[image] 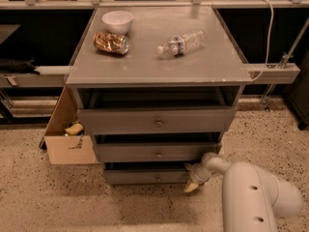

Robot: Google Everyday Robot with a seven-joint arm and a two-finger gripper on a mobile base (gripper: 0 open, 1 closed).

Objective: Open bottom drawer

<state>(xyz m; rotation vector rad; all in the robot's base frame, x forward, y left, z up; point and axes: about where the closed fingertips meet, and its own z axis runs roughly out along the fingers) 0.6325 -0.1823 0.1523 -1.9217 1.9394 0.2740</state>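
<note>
We are at the approach step: the bottom drawer (140,176), the lowest and slimmest of the three grey fronts, sits low at the near face of the cabinet, just above the speckled floor, and looks shut or close to it. Its small round knob (158,178) is at the centre of the front. Our gripper (192,180) is down at the right end of that front, touching or just beside its corner, with the white arm (251,197) reaching in from the near right. The gripper is spread, though we cannot tell whether its fingers are moving. It is right of the knob and holds nothing that we can make out. As we judge it, the next move calls for a purchase on the drawer, either sliding left to the knob or hooking the right edge, then a straight pull towards the near side. The bowl (118,21), drink can (111,42) and bottle (181,43) on top play no part.
</note>
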